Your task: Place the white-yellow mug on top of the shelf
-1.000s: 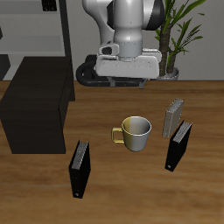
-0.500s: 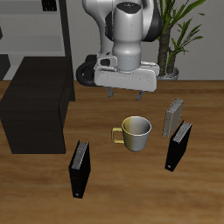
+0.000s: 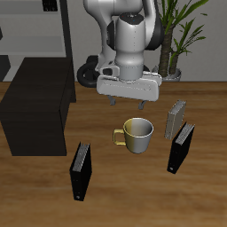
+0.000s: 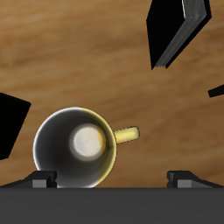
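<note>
The white-yellow mug stands upright on the wooden table, its yellow handle pointing sideways. In the wrist view the mug shows from above with its handle sticking out. My gripper is open and empty, a little above the mug and slightly farther back; in the wrist view the gripper has one fingertip at the mug's rim and the other wide of the handle. The shelf, a large matte black box, stands on the table off to one side of the mug.
A black book stands near the table's front edge between shelf and mug. Another black book and a grey book stand on the mug's other side. A potted plant and a grey rack are at the back.
My gripper has come down and forward toward the mug, staying open. The mug and books have not moved.
</note>
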